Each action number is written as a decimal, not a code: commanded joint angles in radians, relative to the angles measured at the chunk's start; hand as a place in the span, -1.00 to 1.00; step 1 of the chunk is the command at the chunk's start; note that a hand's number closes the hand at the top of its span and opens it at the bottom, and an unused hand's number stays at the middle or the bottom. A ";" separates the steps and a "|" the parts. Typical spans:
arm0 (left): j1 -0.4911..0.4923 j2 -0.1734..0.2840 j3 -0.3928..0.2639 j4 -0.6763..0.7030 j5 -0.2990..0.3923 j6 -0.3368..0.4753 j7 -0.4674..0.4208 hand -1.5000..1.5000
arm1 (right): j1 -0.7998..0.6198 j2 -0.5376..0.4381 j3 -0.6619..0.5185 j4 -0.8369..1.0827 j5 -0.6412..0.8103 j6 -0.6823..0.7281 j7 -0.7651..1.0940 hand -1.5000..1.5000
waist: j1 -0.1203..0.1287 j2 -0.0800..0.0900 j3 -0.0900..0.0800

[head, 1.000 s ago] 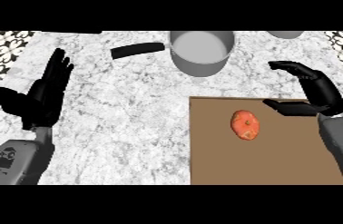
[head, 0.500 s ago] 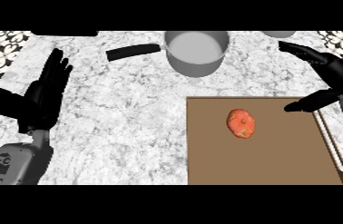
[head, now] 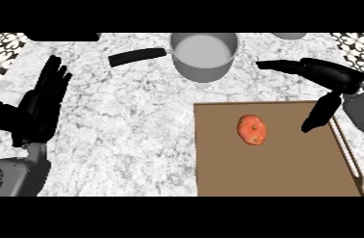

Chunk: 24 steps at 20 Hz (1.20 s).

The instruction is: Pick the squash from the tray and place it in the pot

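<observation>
Squash [head: 252, 129] lies on the tray [head: 284, 174], below the pot [head: 203, 56]. I judge it small, light, firm, rounded and maybe slippery; I'd pinch across its narrow middle. Right hand [head: 328, 83] spread wide, right of squash, not touching. Left hand [head: 39, 109] open, resting far left.

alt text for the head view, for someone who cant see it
An orange squash lies on a brown tray at the right of a marble counter, with the open right hand above the tray's far right corner. A grey pot with a black handle stands beyond the tray; the open left hand rests at the left edge.
</observation>
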 commanded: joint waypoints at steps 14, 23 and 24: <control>0.072 -0.070 0.026 -0.070 -0.078 -0.015 0.015 0.00 | 0.201 0.151 0.013 -0.275 0.229 0.095 0.258 -1.00 | -0.006 0.003 0.001; 0.036 -0.066 0.082 -0.065 -0.086 -0.062 0.053 0.00 | 0.252 0.248 -0.018 -0.308 0.382 0.061 0.346 -1.00 | -0.006 0.003 0.001; -0.023 -0.081 0.090 -0.029 -0.085 -0.058 0.064 0.00 | 0.198 0.259 -0.026 -0.174 0.429 0.040 0.262 -1.00 | -0.003 0.006 0.002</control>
